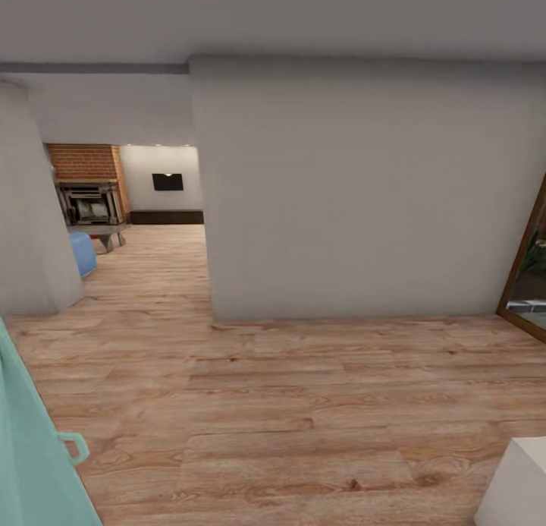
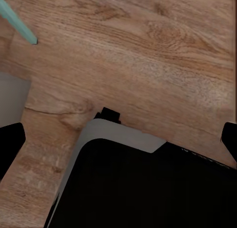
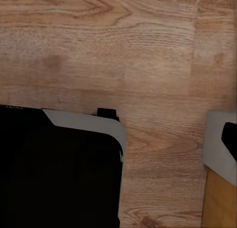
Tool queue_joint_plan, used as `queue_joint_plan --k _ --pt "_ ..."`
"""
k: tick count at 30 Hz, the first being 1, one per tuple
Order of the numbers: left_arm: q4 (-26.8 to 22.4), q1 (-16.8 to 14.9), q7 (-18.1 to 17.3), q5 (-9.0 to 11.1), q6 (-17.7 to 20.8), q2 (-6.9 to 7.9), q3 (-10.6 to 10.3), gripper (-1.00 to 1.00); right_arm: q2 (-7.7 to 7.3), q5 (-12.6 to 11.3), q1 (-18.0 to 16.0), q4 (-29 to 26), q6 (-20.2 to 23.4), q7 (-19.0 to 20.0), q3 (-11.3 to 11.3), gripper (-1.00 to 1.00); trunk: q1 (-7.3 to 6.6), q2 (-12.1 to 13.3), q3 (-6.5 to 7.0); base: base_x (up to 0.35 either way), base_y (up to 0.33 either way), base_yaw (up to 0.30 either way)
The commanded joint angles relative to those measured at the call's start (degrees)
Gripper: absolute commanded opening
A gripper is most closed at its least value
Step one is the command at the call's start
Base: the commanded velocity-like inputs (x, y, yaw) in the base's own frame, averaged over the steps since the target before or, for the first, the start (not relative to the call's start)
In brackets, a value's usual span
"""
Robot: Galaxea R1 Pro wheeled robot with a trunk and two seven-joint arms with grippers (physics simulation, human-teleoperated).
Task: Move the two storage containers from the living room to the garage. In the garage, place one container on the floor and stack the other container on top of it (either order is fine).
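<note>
Head view: light wood-plank floor [image 1: 288,404] runs fwd to a plain grey wall [image 1: 356,192] straight ahead, w/ a pale ceiling [image 1: 273,17] above. At left, an opening betw. that wall and a second grey wall section [image 1: 26,207] leads into the living room: brick fireplace [image 1: 85,184] w/ dark firebox, low grey bench [image 1: 102,232] just in front, blue seat [image 1: 82,253] near the doorway, black wall-mounted TV [image 1: 167,181] on the far white wall over a dark baseboard. Wood-framed glass door [image 1: 527,275] at right edge. Teal panel w/ handle [image 1: 34,450] lower left; white block [image 1: 519,484] lower right. Lighting even, soft. Wrist views: same plank floor [image 3: 123,55].
</note>
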Motion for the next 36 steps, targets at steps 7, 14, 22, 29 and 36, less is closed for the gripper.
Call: queue_joint_plan --k 7,14,22,29,36 --pt "0.0 0.0 0.2 0.4 -0.1 0.0 -0.5 1.0 -0.01 0.2 -0.1 0.2 -0.3 -0.6 -0.2 1.0 0.04 -0.1 -0.09 0.325 0.0 0.118" --pt "0.0 0.0 0.2 0.4 -0.1 0.0 -0.5 1.0 -0.04 0.1 -0.1 0.2 -0.3 -0.6 -0.2 1.0 0.04 -0.1 -0.09 0.325 0.0 0.241" --pt "0.0 0.0 0.2 0.4 -0.1 0.0 -0.5 1.0 -0.12 0.1 -0.1 0.2 -0.2 -0.4 -0.2 1.0 0.04 -0.1 -0.09 0.325 0.0 0.032" --pt "0.0 0.0 0.2 0.4 -0.1 0.0 -0.5 1.0 -0.13 0.1 -0.1 0.2 -0.2 -0.4 -0.2 1.0 0.04 -0.1 -0.09 0.325 0.0 0.001" --pt "0.0 0.0 0.2 0.4 -0.1 0.0 -0.5 1.0 -0.2 0.0 -0.1 0.2 -0.2 -0.5 -0.3 1.0 0.04 -0.1 -0.09 0.325 0.0 0.0"
